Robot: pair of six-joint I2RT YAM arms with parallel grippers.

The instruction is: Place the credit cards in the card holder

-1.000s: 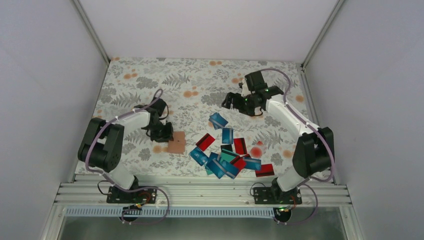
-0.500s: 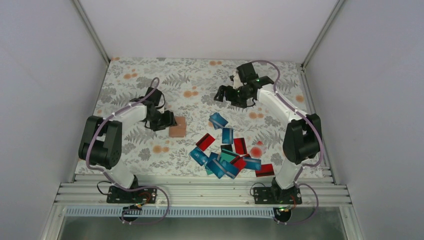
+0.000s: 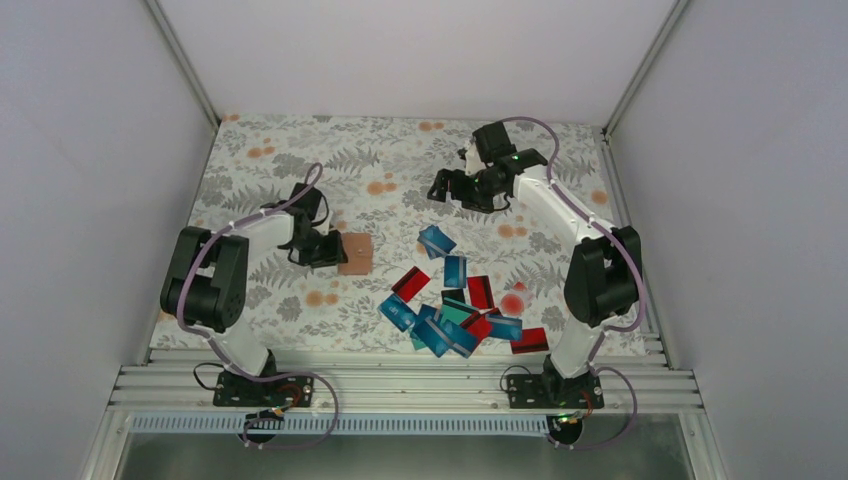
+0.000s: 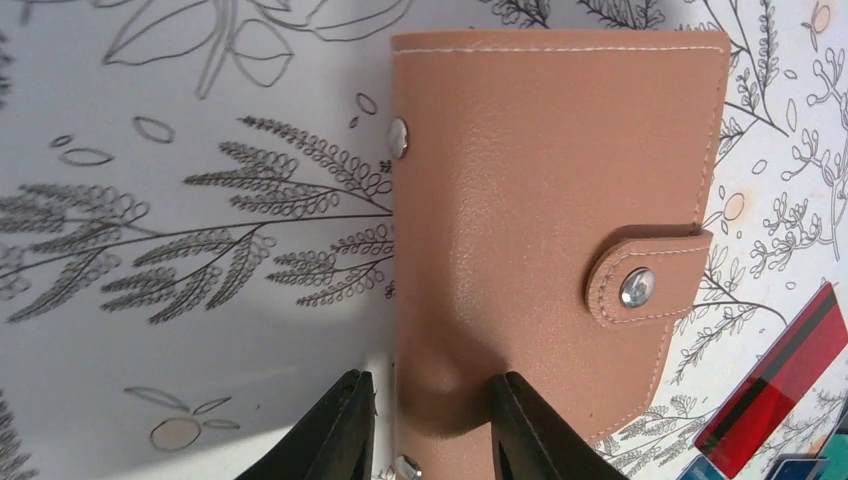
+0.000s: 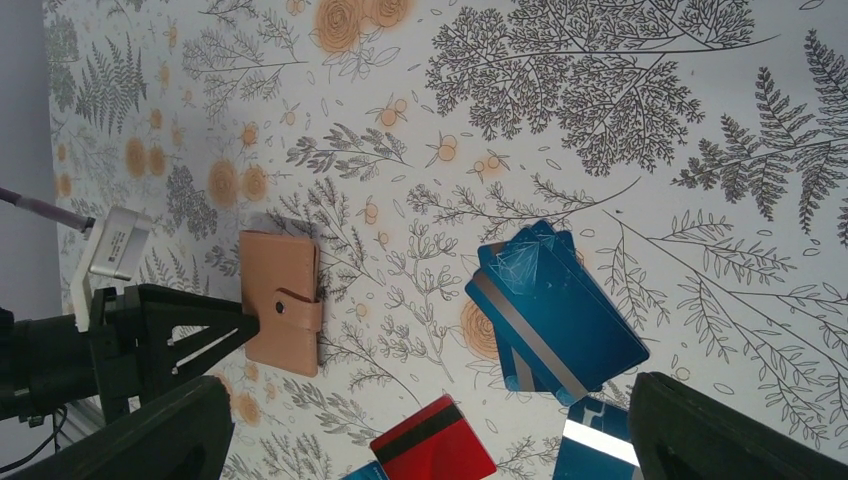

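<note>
The tan card holder (image 3: pixel 355 253) lies flat on the floral cloth, its snap flap shut (image 4: pixel 560 230). My left gripper (image 3: pixel 333 250) sits low at its left side. In the left wrist view the left gripper (image 4: pixel 430 405) stands partly open astride the holder's near-left edge. One finger is over the leather, and the other is off it with a sliver of cloth between. The credit cards (image 3: pixel 452 312), several of them blue, teal and red, lie in a loose heap right of the holder. My right gripper (image 3: pixel 447 190) hovers wide open (image 5: pixel 430 440) above blue cards (image 5: pixel 555 310), holding nothing.
A red card (image 5: pixel 435 445) lies between the holder (image 5: pixel 283 300) and the heap. One red card (image 3: pixel 529 340) sits apart near the right arm's base. White walls close in the floral cloth (image 3: pixel 290 150) on three sides. A metal rail (image 3: pixel 400 385) runs along the near edge.
The left gripper slid the card holder away from the near edge toward the far side, then loosened its jaws on it. The right arm swung slightly left and farther back, still wide open.
</note>
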